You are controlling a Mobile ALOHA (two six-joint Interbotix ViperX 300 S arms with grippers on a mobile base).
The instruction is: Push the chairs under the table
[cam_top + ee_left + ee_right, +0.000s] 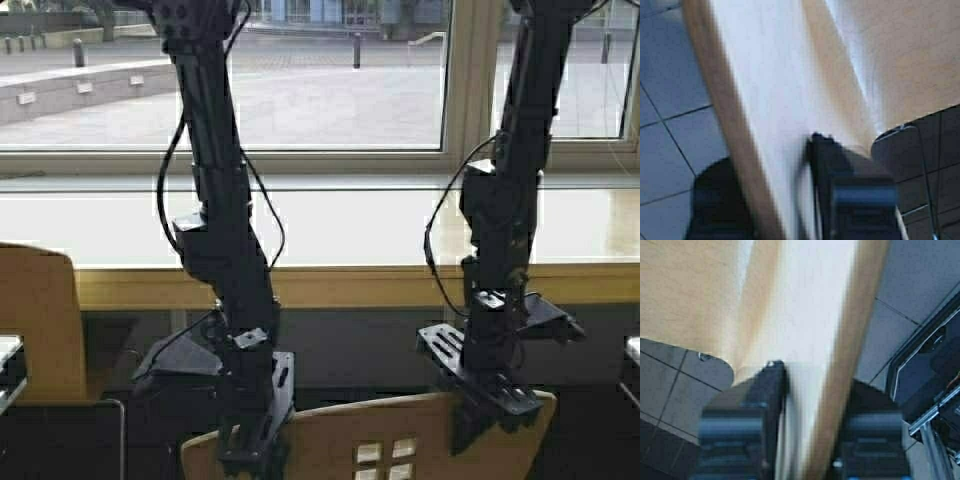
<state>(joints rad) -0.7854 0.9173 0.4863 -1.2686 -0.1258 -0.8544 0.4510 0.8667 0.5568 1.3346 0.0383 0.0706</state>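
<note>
both grippers — left (252, 450), right (490, 405) — straddle chair (400, 440) backrest (near table (330, 285)).

Dark open space lies beneath the table (340, 285) ahead of the centre chair (400, 440); a second chair (40, 320) stands left.

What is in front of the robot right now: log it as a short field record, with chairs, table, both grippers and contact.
chair in work: tan plywood chair, square cutouts in its backrest, centred low before the robot
second chair: chair at left, beside the table edge
table: long pale table with wooden front edge, under the window
left gripper: left gripper straddling the backrest's left top edge
right gripper: right gripper straddling the right top edge
contact: fingers either side of the backrest
</note>
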